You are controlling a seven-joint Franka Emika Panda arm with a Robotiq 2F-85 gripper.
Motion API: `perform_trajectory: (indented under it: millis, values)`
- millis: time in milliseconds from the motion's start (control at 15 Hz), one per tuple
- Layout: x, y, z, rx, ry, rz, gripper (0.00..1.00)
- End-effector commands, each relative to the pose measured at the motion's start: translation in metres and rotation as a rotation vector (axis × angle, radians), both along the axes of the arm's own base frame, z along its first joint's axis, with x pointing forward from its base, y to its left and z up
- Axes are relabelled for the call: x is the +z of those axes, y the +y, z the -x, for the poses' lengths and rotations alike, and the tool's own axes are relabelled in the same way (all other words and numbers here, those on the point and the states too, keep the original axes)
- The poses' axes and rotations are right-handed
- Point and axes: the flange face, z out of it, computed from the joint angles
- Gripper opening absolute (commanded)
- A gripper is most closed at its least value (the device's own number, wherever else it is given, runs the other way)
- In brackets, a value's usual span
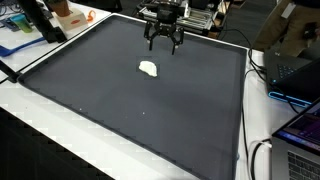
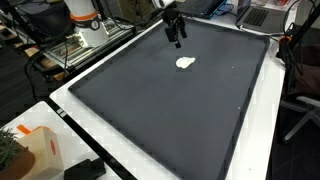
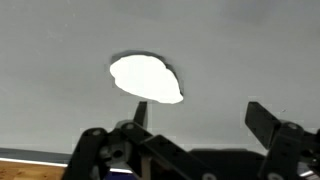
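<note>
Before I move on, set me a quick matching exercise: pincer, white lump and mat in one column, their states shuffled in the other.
Things:
1. pincer
2. white lump
3. mat

States:
A. dark grey, spread flat
B. open, holding nothing, raised over the mat
C. lying on the mat, touched by nothing

Pairs: 1-B, 2-C, 3-A

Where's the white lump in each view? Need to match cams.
Exterior view: white lump on the dark mat, upper centre, below-left of the pincer.
Exterior view: white lump upper centre, just below the pincer.
Wrist view: white lump left of centre, above the open pincer.
Shared landmark: the pincer.
</note>
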Motion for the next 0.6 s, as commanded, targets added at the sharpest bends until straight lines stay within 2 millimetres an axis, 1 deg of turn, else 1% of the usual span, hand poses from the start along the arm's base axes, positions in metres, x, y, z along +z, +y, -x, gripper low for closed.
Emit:
perform_trajectory:
  millis: [0, 267, 400, 533]
  values:
    - [0.003, 0.002, -0.005, -0.042, 0.019, 0.014, 1.00]
    - [0.007, 0.012, -0.005, -0.107, 0.080, 0.036, 1.00]
    - [0.016, 0.015, -0.012, -0.133, 0.092, 0.038, 1.00]
    - [0.030, 0.012, -0.024, -0.156, 0.083, 0.043, 1.00]
